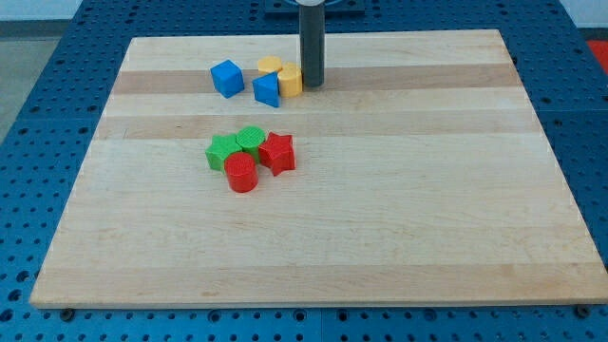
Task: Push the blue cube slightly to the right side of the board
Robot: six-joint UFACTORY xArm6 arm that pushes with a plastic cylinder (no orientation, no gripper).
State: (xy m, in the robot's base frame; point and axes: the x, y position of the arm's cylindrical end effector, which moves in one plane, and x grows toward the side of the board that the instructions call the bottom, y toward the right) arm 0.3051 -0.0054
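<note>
Pale wood board [380, 190], blue cube [227, 78] — faceted

Right of the blue cube [227, 78], a blue block [267, 90] and two yellow blocks [281, 74] obstruct passage; my tip [312, 85] touches only the nearer yellow one. Table [427, 190] beyond lies open.

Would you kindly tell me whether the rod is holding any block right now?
Nothing is held; my tip only rests beside the yellow block.

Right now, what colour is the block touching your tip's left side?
Yellow. The yellow block sits against my tip in the camera view, beside the blue block.
</note>
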